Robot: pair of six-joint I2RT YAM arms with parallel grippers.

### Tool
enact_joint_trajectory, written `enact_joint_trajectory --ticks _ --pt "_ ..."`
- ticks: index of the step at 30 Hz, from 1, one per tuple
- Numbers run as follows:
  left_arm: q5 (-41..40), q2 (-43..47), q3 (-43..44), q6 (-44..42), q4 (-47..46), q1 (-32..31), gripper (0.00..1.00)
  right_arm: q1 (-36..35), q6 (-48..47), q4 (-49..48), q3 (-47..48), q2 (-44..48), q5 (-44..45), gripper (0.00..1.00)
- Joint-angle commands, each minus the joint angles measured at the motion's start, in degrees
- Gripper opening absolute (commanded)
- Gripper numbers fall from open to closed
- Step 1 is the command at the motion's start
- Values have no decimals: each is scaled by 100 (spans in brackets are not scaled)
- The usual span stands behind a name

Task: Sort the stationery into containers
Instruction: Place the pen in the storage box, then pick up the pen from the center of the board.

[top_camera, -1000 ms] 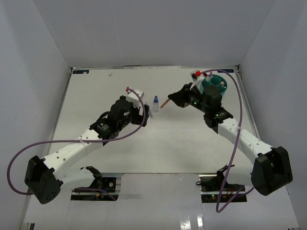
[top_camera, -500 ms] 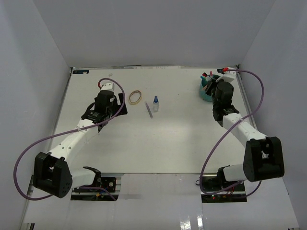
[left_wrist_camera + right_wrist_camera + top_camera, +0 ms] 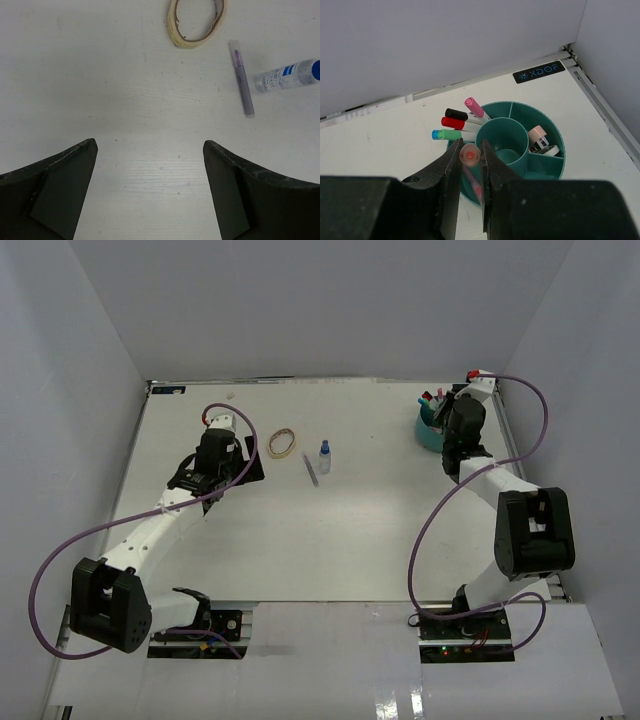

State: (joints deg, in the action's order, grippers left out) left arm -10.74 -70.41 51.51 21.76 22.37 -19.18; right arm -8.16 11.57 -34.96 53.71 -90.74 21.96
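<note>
**One overview, two close wrist views**

The top camera sits above and behind the arms (image 3: 150, 535) and looks down on the whole table (image 3: 330, 540). The left wrist camera faces straight down, close to the surface, between its own fingers (image 3: 55, 195). It shares the band (image 3: 196, 22), pen (image 3: 241, 77) and bottle (image 3: 287, 76) with the top view. The right wrist camera slants down past its fingers (image 3: 445, 190) toward the far right corner, near the organiser (image 3: 540, 167), which the top view also shows.
</note>
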Motion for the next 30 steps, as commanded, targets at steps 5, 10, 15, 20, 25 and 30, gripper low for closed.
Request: enact_joint_trajectory --ticks 5,10,15,20,25,30 --pt "257 -43 123 74 31 63 98 104 284 -538 517 -514 -244 12" --pt "274 -43 114 74 22 72 98 113 346 -538 588 -726 -473 22" --pt "327 -78 114 83 31 81 98 113 293 -529 588 -788 -552 49" --pt "336 -87 105 100 31 99 98 113 232 -424 474 -490 -517 71" --pt "432 -148 105 170 48 116 98 113 74 162 298 222 -403 89" --pt "555 -350 131 504 153 125 98 122 117 1472 175 1434 -560 98"
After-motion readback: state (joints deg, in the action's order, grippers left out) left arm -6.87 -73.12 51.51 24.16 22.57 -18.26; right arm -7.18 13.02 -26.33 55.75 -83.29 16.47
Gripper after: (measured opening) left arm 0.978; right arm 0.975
